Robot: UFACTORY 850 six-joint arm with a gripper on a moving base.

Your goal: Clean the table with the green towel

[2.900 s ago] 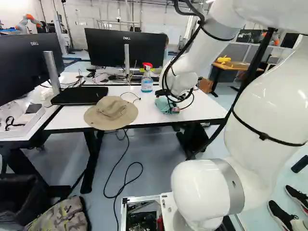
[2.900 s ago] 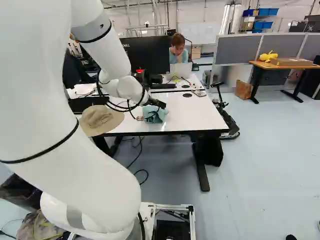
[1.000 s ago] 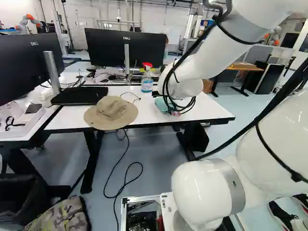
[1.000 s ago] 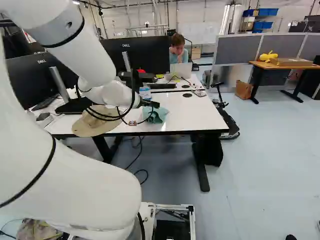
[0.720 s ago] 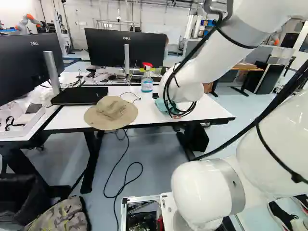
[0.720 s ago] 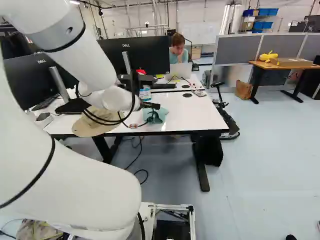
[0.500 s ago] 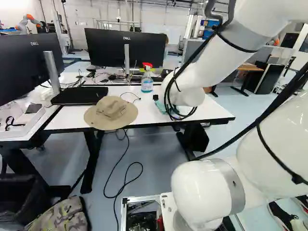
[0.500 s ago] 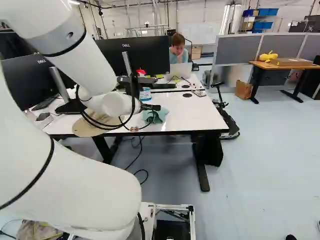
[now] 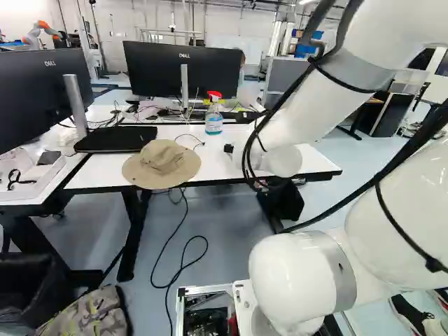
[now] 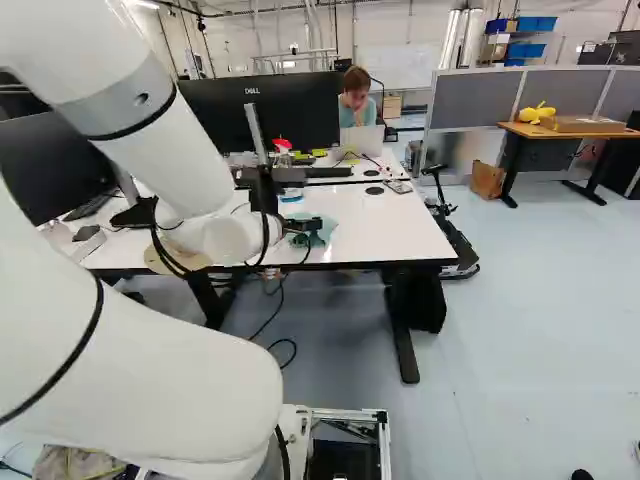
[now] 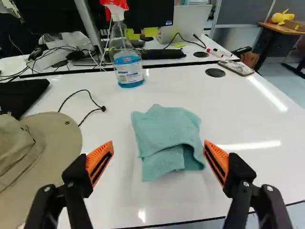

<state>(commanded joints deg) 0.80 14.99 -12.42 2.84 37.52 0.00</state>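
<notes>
Because the green towel [image 11: 169, 133] lies bunched and folded on the white table [image 11: 228, 105], it offers raised cloth to pinch, which is probably why the gripper [image 11: 158, 144] faces it with its orange pads [image 11: 97, 156] spread wide. Nothing is gripped; the towel sits ahead of the open fingers, roughly centred on the gap. At the upper middle of the right base view, the towel shows behind the gripper (in the left base view the wrist seems to hide it).

The spray bottle [image 9: 213, 115] stands upright at the upper middle of the left base view, beyond the towel and well apart from it, likely kept handy for wiping. Left of centre in that view, the hat [image 9: 161, 164] rests by the table's front edge, where a wide sweep could catch its brim. Gripping the towel seems the step in hand; wiping should follow.
</notes>
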